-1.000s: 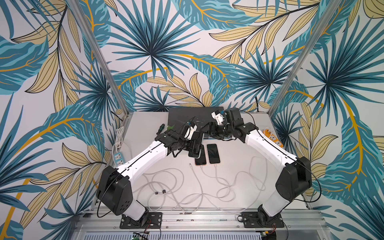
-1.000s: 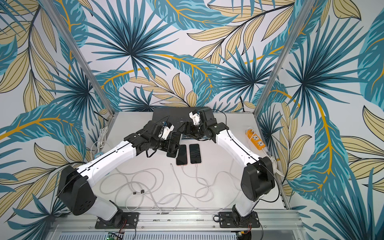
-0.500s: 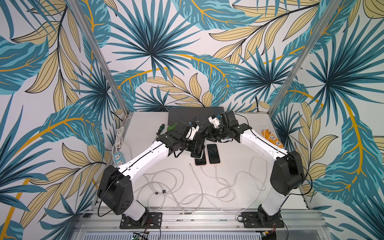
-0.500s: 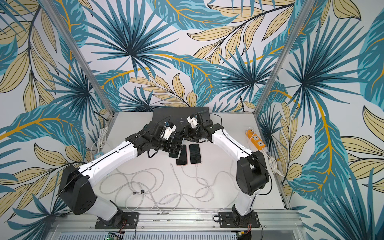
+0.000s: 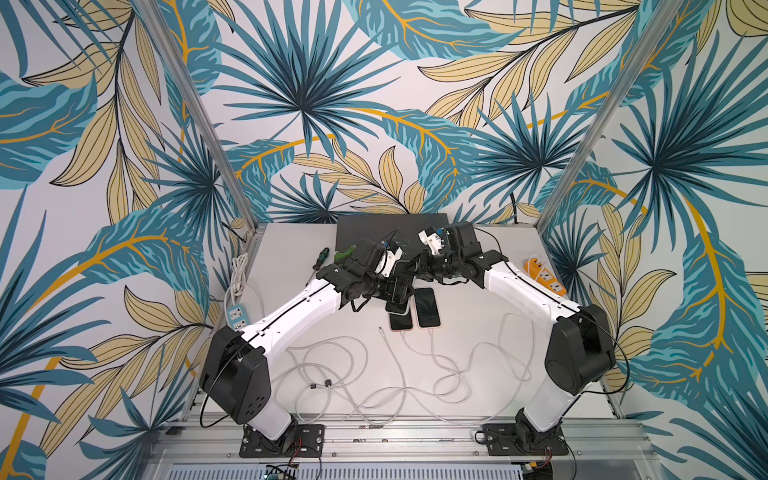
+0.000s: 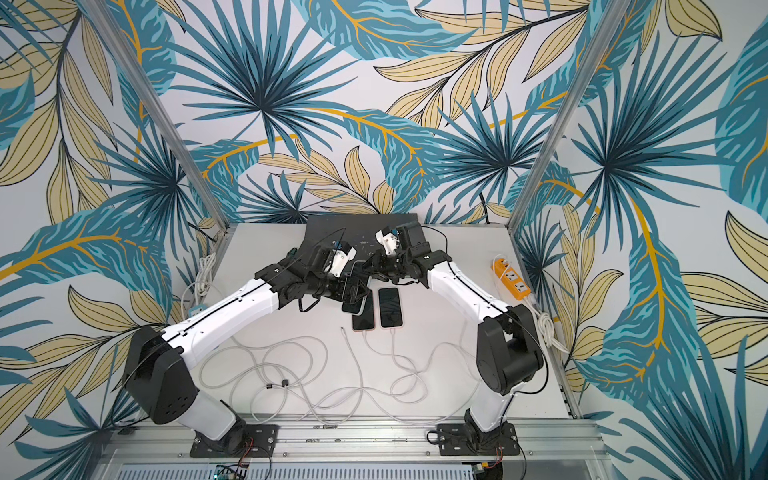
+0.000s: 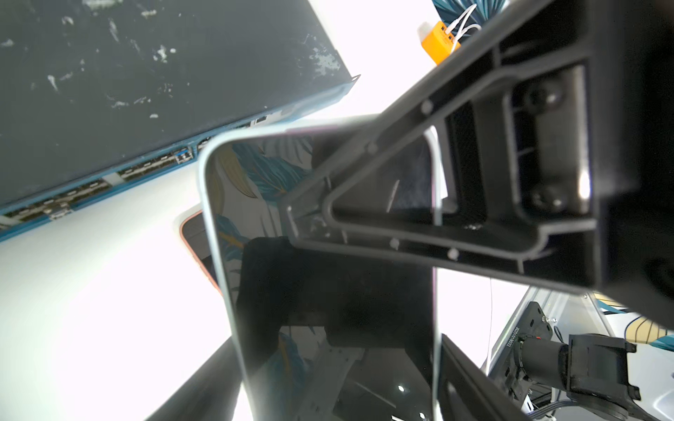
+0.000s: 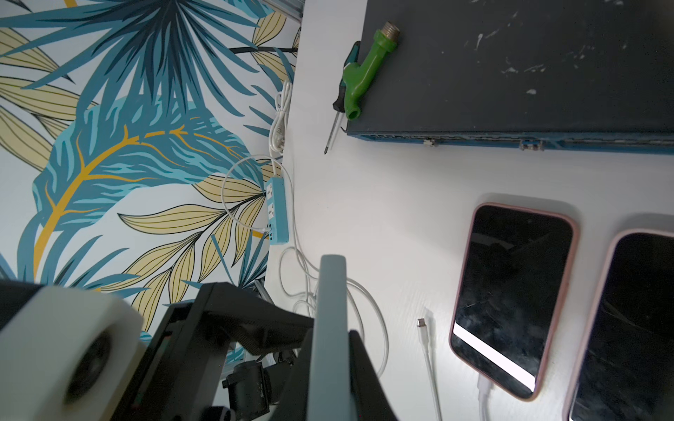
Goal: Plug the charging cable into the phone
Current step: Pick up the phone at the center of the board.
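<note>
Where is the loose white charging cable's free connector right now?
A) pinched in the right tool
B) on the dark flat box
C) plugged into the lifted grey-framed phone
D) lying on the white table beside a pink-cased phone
D: the right wrist view shows the white charging cable's free connector lying bare on the white table beside the pink-cased phone, no tool touching it.

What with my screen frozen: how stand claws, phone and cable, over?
Left claw and right claw both grip lifted phone. Charging cable loose on table, unheld. Two plugged-in phones lie beneath.
</note>
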Robot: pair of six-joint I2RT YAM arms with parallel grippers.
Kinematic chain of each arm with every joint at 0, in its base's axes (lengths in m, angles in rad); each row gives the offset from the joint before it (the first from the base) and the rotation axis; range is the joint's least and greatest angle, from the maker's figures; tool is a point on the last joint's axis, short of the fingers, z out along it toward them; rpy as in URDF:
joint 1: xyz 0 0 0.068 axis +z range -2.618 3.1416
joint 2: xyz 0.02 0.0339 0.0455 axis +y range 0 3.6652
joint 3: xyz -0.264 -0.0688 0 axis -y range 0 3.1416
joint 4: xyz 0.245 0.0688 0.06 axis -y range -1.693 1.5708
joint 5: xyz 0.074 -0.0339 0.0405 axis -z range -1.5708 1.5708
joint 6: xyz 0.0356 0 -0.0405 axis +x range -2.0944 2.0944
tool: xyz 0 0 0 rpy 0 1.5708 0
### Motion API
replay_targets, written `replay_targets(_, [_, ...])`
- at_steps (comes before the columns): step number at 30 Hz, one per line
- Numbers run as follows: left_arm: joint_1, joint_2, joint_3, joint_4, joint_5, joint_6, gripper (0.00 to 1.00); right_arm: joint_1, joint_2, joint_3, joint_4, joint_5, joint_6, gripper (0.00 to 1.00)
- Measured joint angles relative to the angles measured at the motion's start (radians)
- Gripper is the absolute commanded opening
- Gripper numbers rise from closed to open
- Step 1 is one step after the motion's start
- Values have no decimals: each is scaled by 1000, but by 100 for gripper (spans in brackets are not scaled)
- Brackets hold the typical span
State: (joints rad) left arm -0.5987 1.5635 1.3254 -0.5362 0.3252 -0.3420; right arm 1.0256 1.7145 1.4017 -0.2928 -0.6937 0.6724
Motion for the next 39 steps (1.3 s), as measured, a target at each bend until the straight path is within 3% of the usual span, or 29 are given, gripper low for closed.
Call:
replay_targets(5, [-2,-100,0,18,79,-4,85,-50,-117,-52,5,-111,-95,0])
replay_targets(10, [7,-201,-3,102,262,-29,82,-79,-248,-71,6,-250,-187,0])
replay_targets(18, [8,-155,-20,200,460,-87,68,-77,-319,-134,98,-404,-200,0])
replay_targets(21, [9,-132,-35,242,510,-119,59,-77,-320,-151,131,-426,-186,0])
replay_targets(24, [9,-130,-50,285,557,-153,42,-77,-321,-157,168,-443,-168,0])
replay_targets(26, [9,-130,-52,317,588,-175,24,-77,-321,-158,189,-451,-158,0])
replay_targets(32, [16,-136,-63,391,714,-207,0,-79,-327,-158,267,-555,-164,1])
replay_targets(33, [16,-137,-63,399,718,-206,0,-79,-329,-158,272,-558,-163,30])
replay_targets(35, [16,-137,-63,390,695,-206,0,-79,-330,-154,254,-539,-159,59])
replay_targets(36, [16,-135,-63,373,676,-202,0,-79,-330,-151,230,-522,-166,69])
replay_targets(39, [29,-135,-62,291,589,-188,0,-90,-331,-135,151,-445,-199,76])
